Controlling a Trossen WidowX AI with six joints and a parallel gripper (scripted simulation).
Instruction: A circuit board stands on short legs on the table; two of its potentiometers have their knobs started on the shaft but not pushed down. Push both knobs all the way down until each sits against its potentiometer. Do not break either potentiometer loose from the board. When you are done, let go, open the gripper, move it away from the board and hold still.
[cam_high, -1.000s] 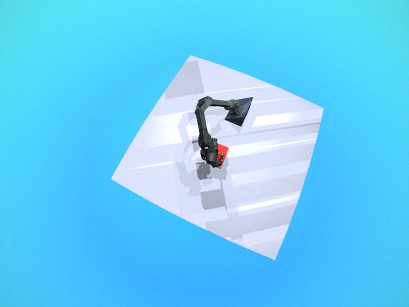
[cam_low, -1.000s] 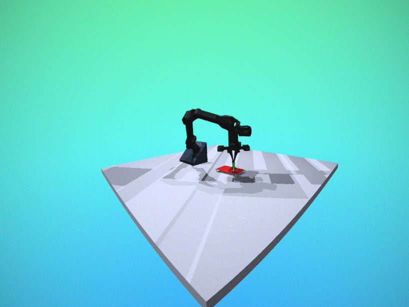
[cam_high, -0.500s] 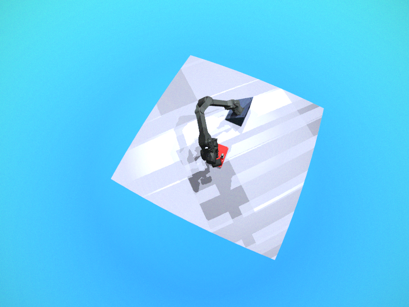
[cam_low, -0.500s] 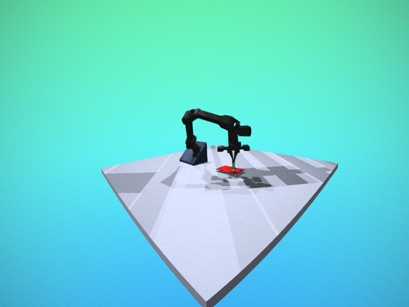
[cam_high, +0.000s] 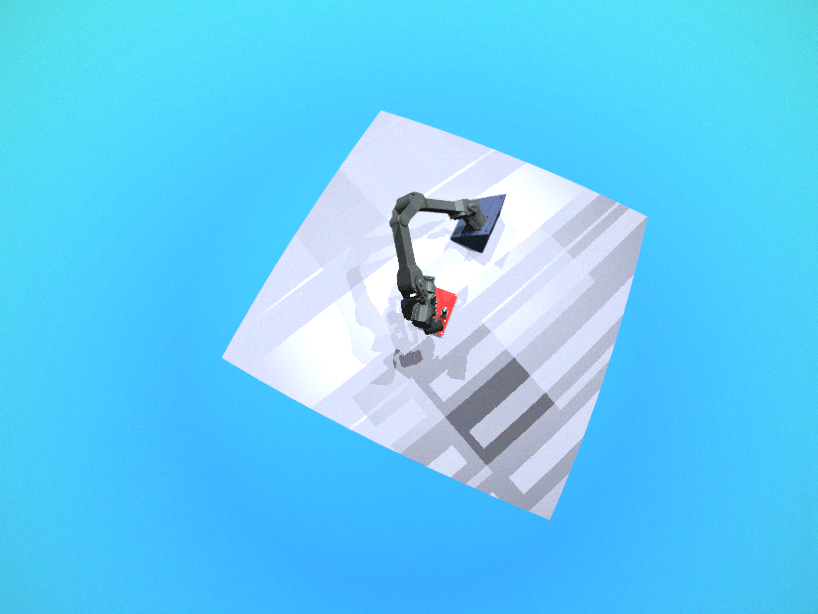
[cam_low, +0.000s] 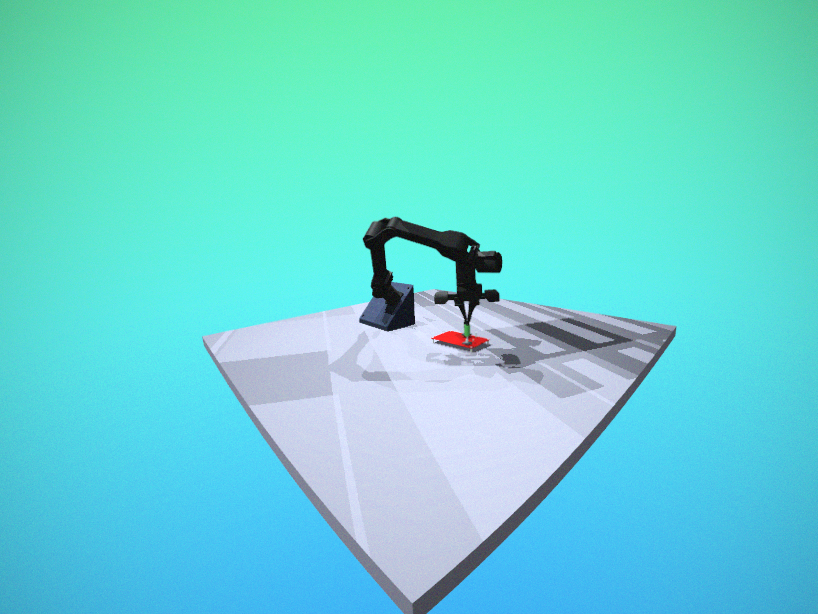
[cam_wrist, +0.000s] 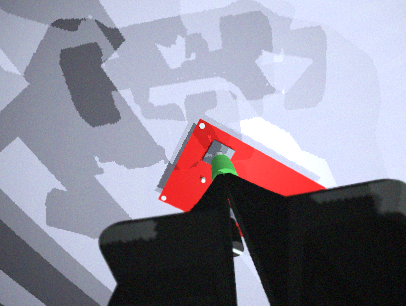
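The red circuit board (cam_high: 447, 299) (cam_low: 449, 339) (cam_wrist: 270, 175) stands on short legs. A green knob (cam_low: 466, 329) (cam_wrist: 223, 165) stands upright on the grey potentiometer (cam_wrist: 218, 148) near one end of the board. My gripper (cam_low: 467, 321) (cam_wrist: 224, 180) is shut with nothing between the fingers; its tips are at the top of the green knob, apparently touching it. A dark knob (cam_high: 444, 311) (cam_wrist: 237, 245) with a white mark shows in the top view and partly between the fingers in the wrist view. The fingertips hide the green knob's top; how far either knob is down cannot be told.
The arm's blue wedge base (cam_high: 492, 214) (cam_low: 397, 315) stands on the pale table (cam_high: 356, 145) (cam_low: 396, 462), behind the board in the exterior view. Small pale dots (cam_wrist: 202, 126) mark the board's corners. Patchy shadows cross the table.
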